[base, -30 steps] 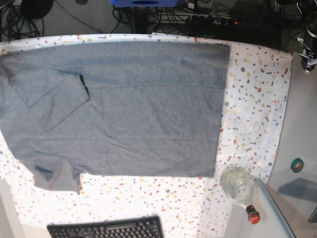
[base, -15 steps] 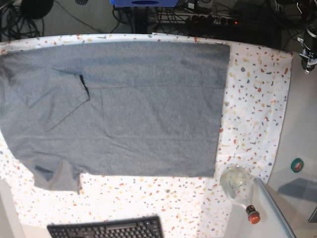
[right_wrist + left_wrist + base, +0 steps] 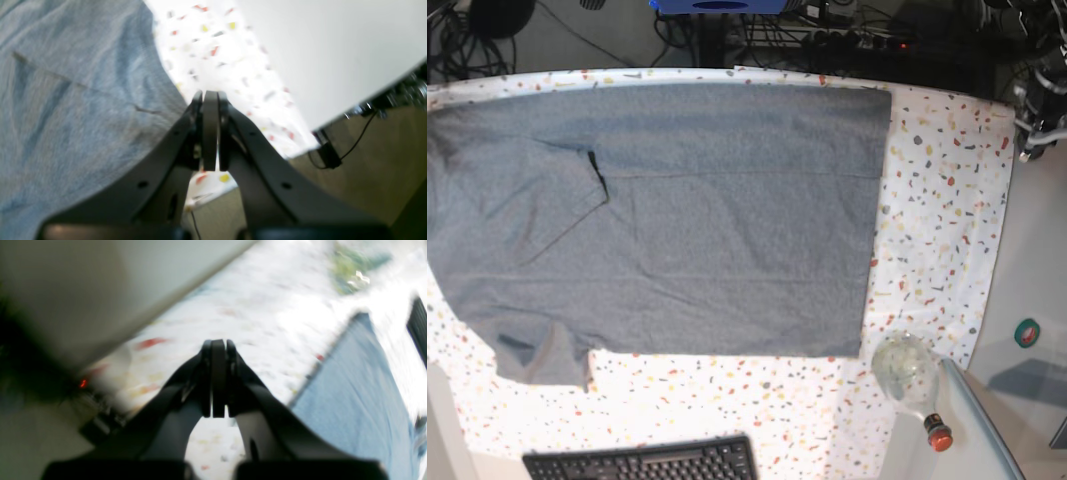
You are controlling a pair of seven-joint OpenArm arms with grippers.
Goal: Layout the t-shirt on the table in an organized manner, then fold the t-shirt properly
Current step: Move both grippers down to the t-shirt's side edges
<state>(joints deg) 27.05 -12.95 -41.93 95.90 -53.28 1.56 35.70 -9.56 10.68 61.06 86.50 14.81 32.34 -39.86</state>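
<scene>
While the grey t-shirt (image 3: 667, 215) lies spread flat across the flecked tabletop (image 3: 947, 210), one sleeve folded in over its body, both arms hang clear of it. The left fingers (image 3: 218, 350) are pressed together over bare cloth, holding nothing; the right fingers (image 3: 210, 100) are pressed together too, just beside the shirt's edge. A bottle (image 3: 912, 380) lies near the corner, a keyboard (image 3: 642, 462) at the near edge.

Beyond the working surface, at twelve o'clock in the base view, we note a dark floor area crowded with black cables (image 3: 467, 45) and a power strip (image 3: 867, 40) showing a small red light. A blue object (image 3: 717, 5) sits at the top edge. At six o'clock lies a black keyboard (image 3: 642, 462). At four o'clock we record a plain grey surface (image 3: 1037, 300) carrying a clear bottle (image 3: 909, 378) with a red cap and a green tape roll (image 3: 1027, 333). Lighting is bright and even.
</scene>
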